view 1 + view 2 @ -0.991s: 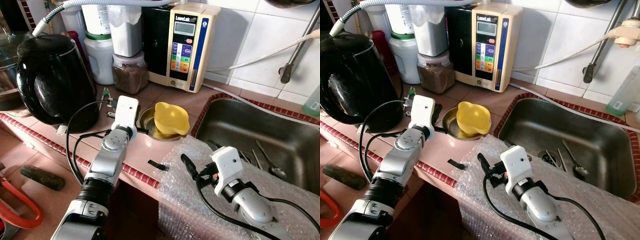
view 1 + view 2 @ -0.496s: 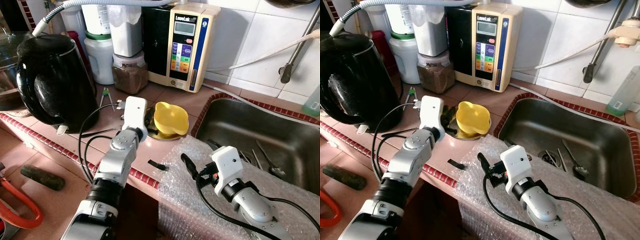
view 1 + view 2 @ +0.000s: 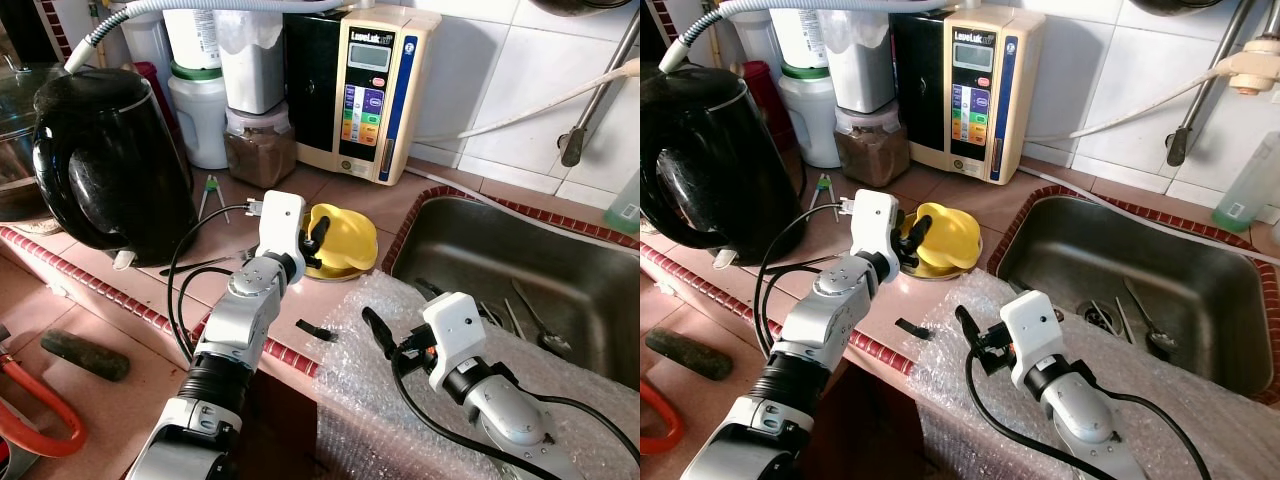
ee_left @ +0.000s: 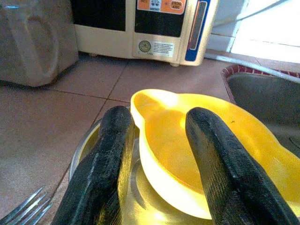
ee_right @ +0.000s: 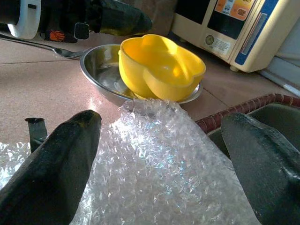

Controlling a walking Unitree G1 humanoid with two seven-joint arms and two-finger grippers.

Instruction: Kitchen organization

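A yellow plastic bowl sits inside a shallow steel bowl on the pink counter, just left of the sink. My left gripper is at the yellow bowl's left side and is open. One finger stands outside the yellow wall, over the steel bowl, and the other finger is inside the yellow bowl, so the rim lies between them. My right gripper is open and rests low over a sheet of bubble wrap, pointing toward the bowls with nothing held.
A black kettle stands at the left, with a fork on the counter beside it. Jars and a cream water machine line the back wall. The steel sink holds cutlery. A small black piece lies near the counter edge.
My left gripper has moved to the right, from beside the steel bowl to the yellow bowl, and its fingers now straddle the rim. The right arm has not moved.
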